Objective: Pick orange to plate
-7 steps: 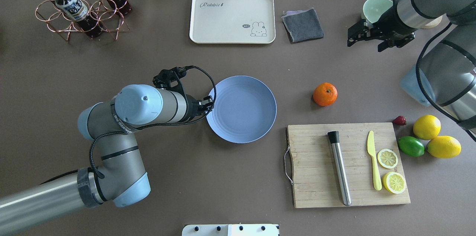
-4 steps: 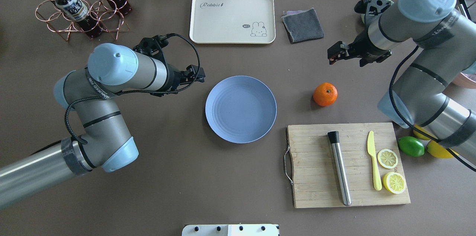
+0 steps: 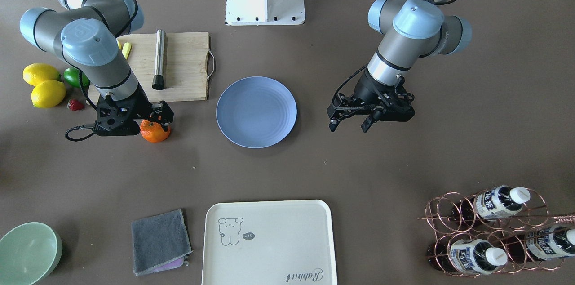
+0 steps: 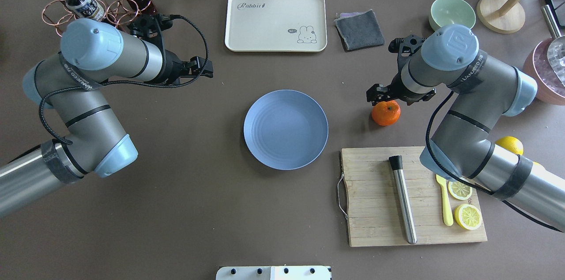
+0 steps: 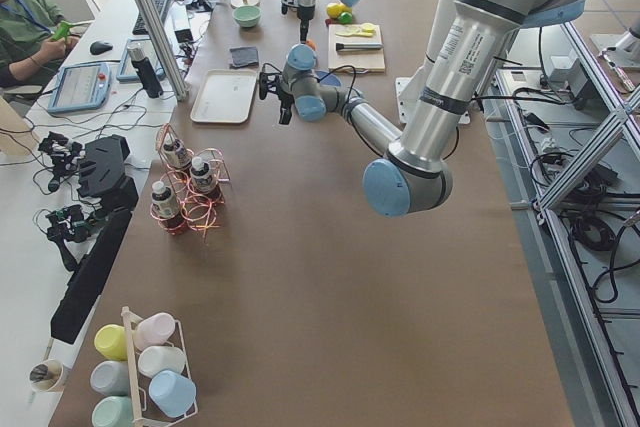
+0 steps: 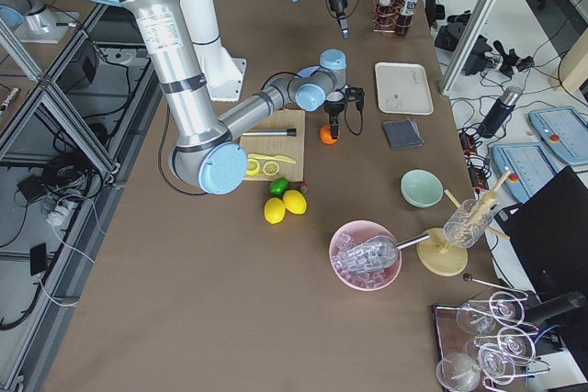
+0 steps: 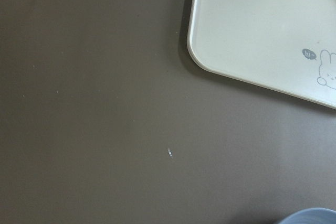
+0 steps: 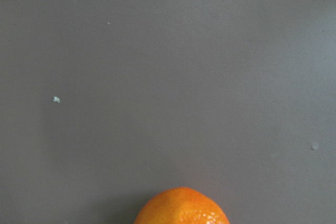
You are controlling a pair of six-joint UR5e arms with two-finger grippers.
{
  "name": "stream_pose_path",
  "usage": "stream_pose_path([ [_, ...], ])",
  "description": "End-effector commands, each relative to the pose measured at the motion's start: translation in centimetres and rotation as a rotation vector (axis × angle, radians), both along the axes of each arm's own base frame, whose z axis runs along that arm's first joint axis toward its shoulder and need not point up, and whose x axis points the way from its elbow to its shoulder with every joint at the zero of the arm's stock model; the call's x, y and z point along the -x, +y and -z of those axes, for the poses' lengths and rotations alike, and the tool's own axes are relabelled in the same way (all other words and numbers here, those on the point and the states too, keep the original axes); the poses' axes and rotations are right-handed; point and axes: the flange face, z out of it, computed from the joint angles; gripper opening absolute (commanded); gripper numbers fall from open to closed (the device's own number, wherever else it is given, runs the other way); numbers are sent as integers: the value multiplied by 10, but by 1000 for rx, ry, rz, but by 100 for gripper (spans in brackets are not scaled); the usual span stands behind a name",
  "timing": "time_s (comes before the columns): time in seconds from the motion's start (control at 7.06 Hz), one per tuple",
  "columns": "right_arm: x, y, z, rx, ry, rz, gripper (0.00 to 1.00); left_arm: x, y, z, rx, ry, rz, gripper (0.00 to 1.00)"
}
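On the robot's right half of the table (image 4: 220, 209), the orange (image 4: 386, 113) rests on the brown surface, well apart from the plate (image 4: 286, 130), which sits at mid-table.

Right gripper (image 3: 161, 116): positioned directly over the orange, jaws parted, not clamped on the fruit. Whether a finger touches the peel cannot be told. The right wrist view shows only the orange's top at the lower edge.

Left gripper (image 4: 209, 69): jaws apart, holding nothing, hanging over the table on the far left side of the plate, between the bottle rack (image 4: 84, 6) and the cream tray (image 4: 276, 21).

Surroundings noted:
- Wooden cutting board (image 4: 375, 200) lies on the robot's side of the orange, its far left corner close to the plate's rim. It lies to one side of the line from orange to plate.
- Board carries a steel rod (image 4: 402, 200), a yellow knife (image 4: 446, 209) and two lemon slices (image 4: 460, 190).
- Right arm's elbow overhangs the board's right edge.
- Grey cloth (image 4: 359, 29) lies beyond the orange, beside the tray; a mint bowl (image 4: 452, 11) stands further right.
- Two whole lemons (image 3: 40, 73), a lime (image 3: 74, 77) and a strawberry (image 3: 75, 104) sit right of the board.
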Motion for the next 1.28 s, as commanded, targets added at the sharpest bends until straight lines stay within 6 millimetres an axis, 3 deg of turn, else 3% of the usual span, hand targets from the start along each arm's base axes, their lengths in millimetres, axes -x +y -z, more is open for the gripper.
stream_pose_path([
  [0.0, 23, 0, -12, -3, 42, 3, 100, 5, -2, -4, -17, -12, -5, 98],
  [0.14, 27, 3, -15, 5, 46, 5, 100, 5, -2, -3, -17, -10, -6, 98],
  [0.28, 27, 3, -10, 11, 26, -18, 47, 5, -2, -3, -17, -10, -6, 98],
  [0.42, 27, 5, -7, 25, 13, -35, 0, 5, -2, -2, -19, -9, -6, 98],
  [0.57, 23, 9, 3, 16, -8, -28, 0, 5, -2, -2, -17, -8, -10, 98],
  [0.85, 9, 13, 55, 8, -78, -23, 0, 27, -17, -7, -16, -6, -26, 98],
  [0.99, 17, 9, 89, 3, -90, -24, 0, 67, -29, -40, -96, -74, -71, 98],
  [1.13, 37, 19, 109, 3, -87, -17, 0, 117, -39, -73, -237, -155, -163, 98],
])
